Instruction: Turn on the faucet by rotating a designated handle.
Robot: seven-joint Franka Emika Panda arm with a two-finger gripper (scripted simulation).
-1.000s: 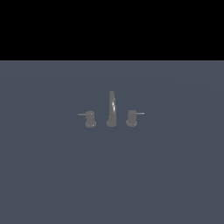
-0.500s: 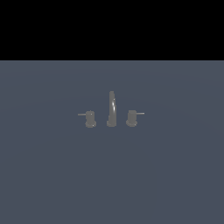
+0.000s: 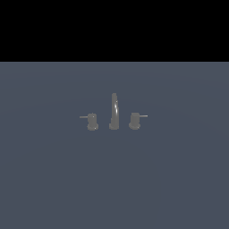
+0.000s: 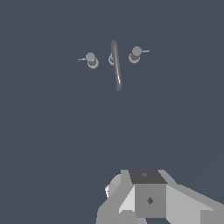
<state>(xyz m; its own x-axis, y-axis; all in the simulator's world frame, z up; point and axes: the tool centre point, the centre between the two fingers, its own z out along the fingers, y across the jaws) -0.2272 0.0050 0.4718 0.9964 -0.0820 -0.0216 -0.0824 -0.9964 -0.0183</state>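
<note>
Exterior view shows no change from a second ago: the faucet (image 3: pixel 114 112) sits untouched, the handle (image 3: pixel 134 120) just beside the spout (image 3: pixel 114 109), lever pointing away from it. We cannot tell our gripper's (image 4: pixel 148 199) state, well apart from it

This is no furnished room but a bare simulated test scene. A flat, featureless slate-blue worktop (image 3: pixel 114 179) fills the ground and ends at a plain black backdrop (image 3: pixel 114 27). The only fixture is a small grey faucet (image 3: pixel 114 117), standing alone, well apart from the hand (image 4: pixel 146 205).
</note>
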